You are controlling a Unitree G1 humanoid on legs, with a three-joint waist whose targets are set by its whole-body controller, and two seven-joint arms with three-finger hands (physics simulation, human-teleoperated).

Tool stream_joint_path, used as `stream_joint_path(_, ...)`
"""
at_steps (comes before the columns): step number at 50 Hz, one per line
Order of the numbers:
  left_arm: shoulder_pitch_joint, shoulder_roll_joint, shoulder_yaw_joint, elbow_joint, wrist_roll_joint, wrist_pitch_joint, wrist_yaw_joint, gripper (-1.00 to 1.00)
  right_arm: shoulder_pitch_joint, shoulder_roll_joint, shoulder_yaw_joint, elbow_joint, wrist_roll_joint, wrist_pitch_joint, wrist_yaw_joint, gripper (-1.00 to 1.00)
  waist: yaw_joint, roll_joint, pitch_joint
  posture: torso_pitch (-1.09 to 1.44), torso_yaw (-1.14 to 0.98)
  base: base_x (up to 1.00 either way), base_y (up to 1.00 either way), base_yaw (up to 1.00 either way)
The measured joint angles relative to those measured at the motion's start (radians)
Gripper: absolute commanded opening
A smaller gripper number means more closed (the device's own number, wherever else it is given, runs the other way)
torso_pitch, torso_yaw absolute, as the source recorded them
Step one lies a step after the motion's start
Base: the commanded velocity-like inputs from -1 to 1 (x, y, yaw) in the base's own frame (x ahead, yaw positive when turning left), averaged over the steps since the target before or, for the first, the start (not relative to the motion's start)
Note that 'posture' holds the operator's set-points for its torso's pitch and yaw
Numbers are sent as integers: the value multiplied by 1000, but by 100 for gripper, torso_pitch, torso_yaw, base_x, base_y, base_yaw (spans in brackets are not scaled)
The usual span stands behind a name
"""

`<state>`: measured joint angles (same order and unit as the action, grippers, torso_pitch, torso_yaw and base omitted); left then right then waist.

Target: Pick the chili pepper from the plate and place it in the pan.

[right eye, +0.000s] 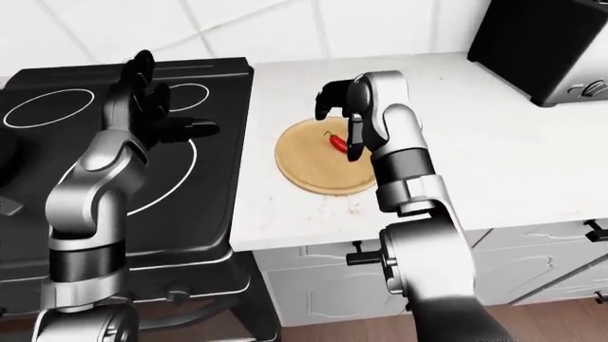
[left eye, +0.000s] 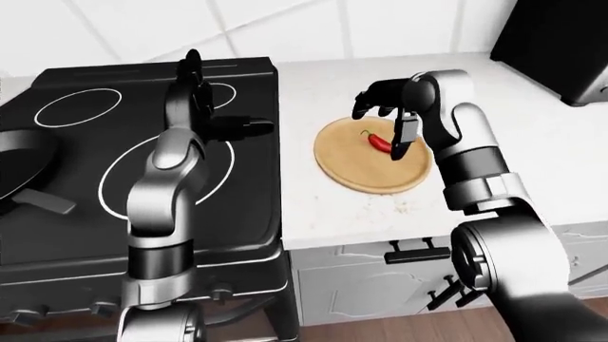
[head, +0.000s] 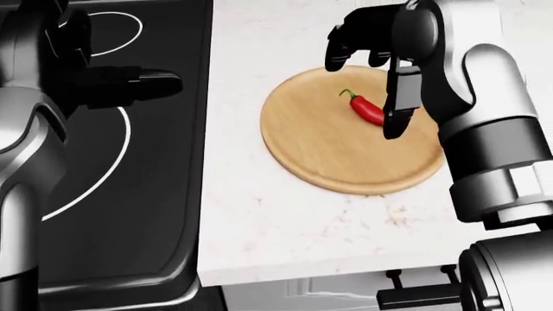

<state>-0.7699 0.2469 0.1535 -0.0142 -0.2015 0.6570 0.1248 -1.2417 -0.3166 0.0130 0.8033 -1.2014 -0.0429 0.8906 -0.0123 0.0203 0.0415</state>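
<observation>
On the plate (head: 345, 162), glossy red chili pepper (head: 367, 110) (curled green stem)

The chili pepper (head: 366, 109) is small, red and glossy with a curly green stem, lying flat on the round wooden plate (head: 345, 168), up and right of centre. The pan (left eye: 21, 167) (dark, mostly cut off) sits on the stove at the left-eye view's left edge.

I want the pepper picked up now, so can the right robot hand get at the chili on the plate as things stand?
Probably yes: the right robot hand hangs open right over the chili pepper on the plate, with nothing between them.
</observation>
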Motion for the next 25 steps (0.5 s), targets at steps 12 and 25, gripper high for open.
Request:
stream_joint_path(12, -3, 4, 3, 8, -3, -2, 1, 100, -28, -1, 11, 98, -3, -14, -73, 35, 2, -1, 0, 0, 0, 0, 0, 0)
stream_joint_path(25, -2, 6, 4, 13, -6, -4, 1, 100, -34, -4, 16, 153, -21, -26, -118, 33, 2, -2, -1, 0, 0, 0, 0, 0)
